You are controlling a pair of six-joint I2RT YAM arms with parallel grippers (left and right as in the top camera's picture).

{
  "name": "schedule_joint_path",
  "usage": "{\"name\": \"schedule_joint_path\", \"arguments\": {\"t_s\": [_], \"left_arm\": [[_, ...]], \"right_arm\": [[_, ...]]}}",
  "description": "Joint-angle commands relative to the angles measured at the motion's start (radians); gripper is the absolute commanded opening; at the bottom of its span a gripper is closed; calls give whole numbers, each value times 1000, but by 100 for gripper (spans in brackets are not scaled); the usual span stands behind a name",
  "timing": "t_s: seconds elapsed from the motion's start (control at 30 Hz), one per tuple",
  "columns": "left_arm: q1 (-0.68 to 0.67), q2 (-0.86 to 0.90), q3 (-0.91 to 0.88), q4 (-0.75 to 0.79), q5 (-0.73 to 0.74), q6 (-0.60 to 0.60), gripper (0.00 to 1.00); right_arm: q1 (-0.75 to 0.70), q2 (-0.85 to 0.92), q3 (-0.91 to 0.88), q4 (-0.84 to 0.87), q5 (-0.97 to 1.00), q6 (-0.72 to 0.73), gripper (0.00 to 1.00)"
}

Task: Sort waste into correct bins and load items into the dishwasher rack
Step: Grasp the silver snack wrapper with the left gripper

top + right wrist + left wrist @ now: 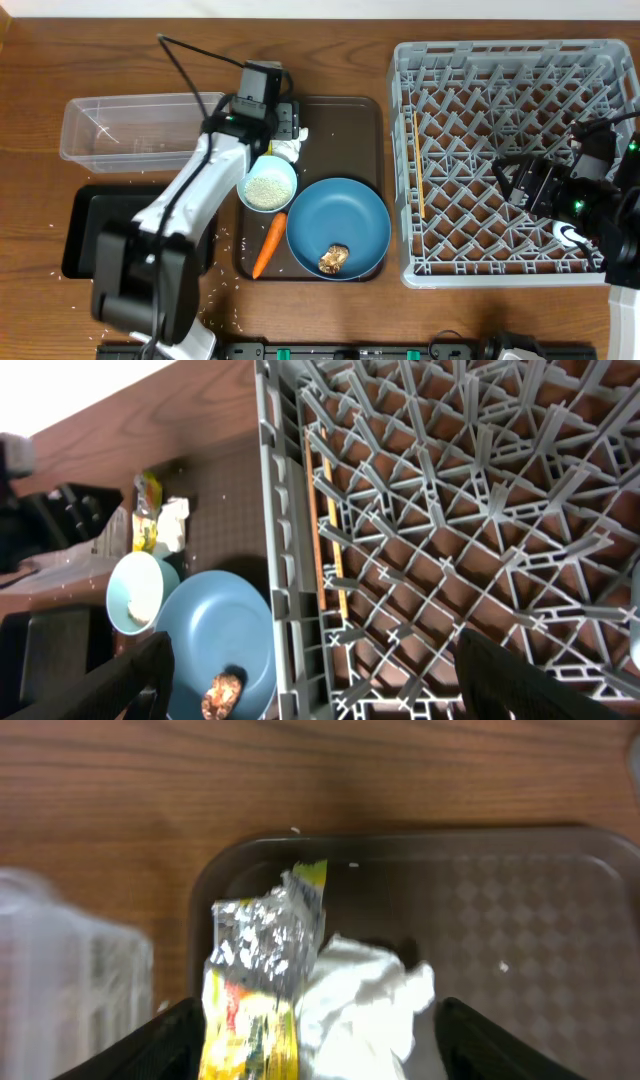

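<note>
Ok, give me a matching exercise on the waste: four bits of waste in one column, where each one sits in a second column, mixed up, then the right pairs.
Column one
1. orange carrot
2. white rice
3. brown food lump
4. silver and yellow wrapper

Column two
A. on the blue plate
B. touching the white tissue
C. in the light-blue bowl
D. lying directly on the brown tray, beside the plate

Pairs: 1-D, 2-C, 3-A, 4-B
</note>
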Motion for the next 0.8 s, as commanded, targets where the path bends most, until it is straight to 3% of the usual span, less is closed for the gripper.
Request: {"name": "schedule_joint_path", "arguments": {"t_s": [0.0,0.13,0.27,0.33,0.43,0.53,0.63,0.77], "left_arm": [[-2,69,3,50,-23,19,71],[-2,147,3,131,-23,19,70],[-2,204,3,172,-23,19,59],[-2,228,3,182,-24,19,52],[-1,240,3,185,-24,19,30],[-2,214,5,199,-24,19,15],[-2,151,5,193,-23,18,8],[-3,35,5,146,-23,18,6]], "right_arm": [[10,5,-1,-4,6,-14,83],[10,5,-1,1,6,-14,83],[10,5,-1,2,6,-14,83],[10,5,-1,2,6,-13,82],[10,5,-1,2,6,-13,82],[10,5,-1,0,6,-14,82],[10,5,-1,0,6,-14,82],[10,5,-1,0,6,-14,82]]}}
